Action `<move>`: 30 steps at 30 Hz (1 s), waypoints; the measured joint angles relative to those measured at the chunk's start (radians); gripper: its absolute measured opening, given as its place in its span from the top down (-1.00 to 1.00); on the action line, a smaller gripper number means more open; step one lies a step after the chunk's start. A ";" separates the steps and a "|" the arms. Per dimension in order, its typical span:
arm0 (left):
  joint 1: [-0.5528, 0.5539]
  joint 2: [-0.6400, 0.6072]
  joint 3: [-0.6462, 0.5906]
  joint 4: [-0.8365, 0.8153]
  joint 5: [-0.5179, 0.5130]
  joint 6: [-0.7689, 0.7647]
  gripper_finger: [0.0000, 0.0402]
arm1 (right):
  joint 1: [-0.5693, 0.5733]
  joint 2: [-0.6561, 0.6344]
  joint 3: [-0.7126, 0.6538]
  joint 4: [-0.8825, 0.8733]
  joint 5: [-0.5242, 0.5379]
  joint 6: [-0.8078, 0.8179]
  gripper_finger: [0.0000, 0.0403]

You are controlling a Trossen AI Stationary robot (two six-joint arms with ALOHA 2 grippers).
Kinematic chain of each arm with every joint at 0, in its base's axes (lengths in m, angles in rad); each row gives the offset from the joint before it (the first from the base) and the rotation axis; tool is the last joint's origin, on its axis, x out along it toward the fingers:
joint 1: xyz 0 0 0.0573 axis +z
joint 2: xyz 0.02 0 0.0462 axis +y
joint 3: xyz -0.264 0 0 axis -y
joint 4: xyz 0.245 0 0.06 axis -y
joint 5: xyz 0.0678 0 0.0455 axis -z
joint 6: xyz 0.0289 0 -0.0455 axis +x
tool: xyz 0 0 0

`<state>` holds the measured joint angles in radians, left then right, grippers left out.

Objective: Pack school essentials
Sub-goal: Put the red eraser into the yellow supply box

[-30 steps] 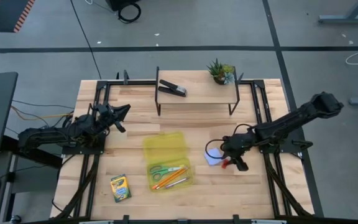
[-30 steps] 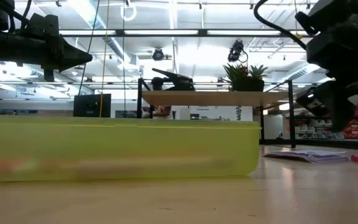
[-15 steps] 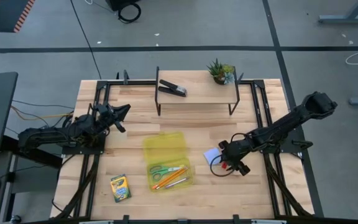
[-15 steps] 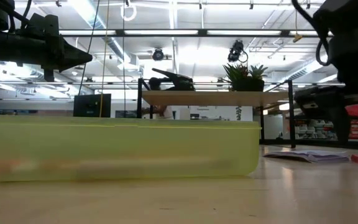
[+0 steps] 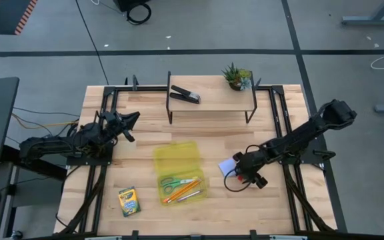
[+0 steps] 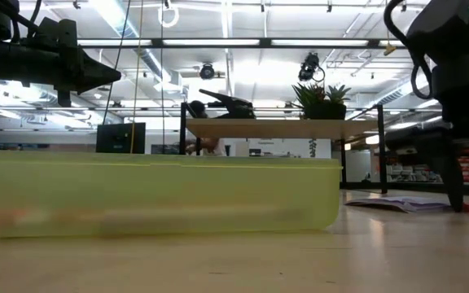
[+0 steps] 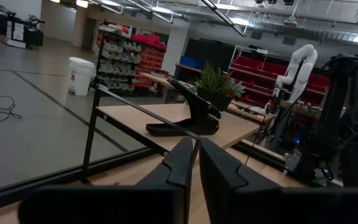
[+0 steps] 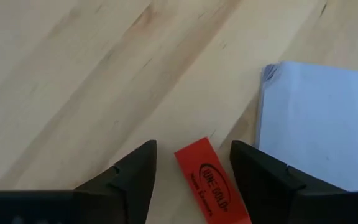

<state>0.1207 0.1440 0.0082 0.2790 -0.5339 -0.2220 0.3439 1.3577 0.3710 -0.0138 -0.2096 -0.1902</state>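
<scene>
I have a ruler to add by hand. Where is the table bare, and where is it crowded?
Bare: between the crayon box and the yellow case, and between the case and the shelf. Crowded: the right gripper straddles the red block beside the note pad.

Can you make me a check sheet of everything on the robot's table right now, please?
Surface: wooden table, with a raised shelf at the back.
Job's things: scissors and orange pencils lie in the yellow box; crayon box lies on the table near the front left; red block lies beside the pale-blue note pad.
Clutter: black stapler and potted plant on the shelf.
Grippers: right pincer open, low over the red block, one finger on each side of it; left pincer shut, waiting at the left.
Cables: black cable on the floor.
Surroundings: shelving and red bins; no people seen.
</scene>
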 joint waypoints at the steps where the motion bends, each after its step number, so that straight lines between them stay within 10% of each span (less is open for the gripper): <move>1: 0.000 0.000 0.000 0.000 0.000 0.000 0.81 | -0.006 0.000 0.000 0.000 -0.008 0.000 -0.03; 16: 0.000 0.000 0.000 0.000 0.000 0.000 0.83 | -0.079 0.002 -0.001 0.006 -0.057 -0.055 0.66; 30: 0.000 0.000 0.000 0.000 0.000 0.000 0.86 | -0.064 0.006 0.108 0.032 -0.039 0.086 0.71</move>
<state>0.1206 0.1440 0.0082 0.2790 -0.5335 -0.2223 0.2800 1.3636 0.4787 0.0183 -0.2482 -0.1040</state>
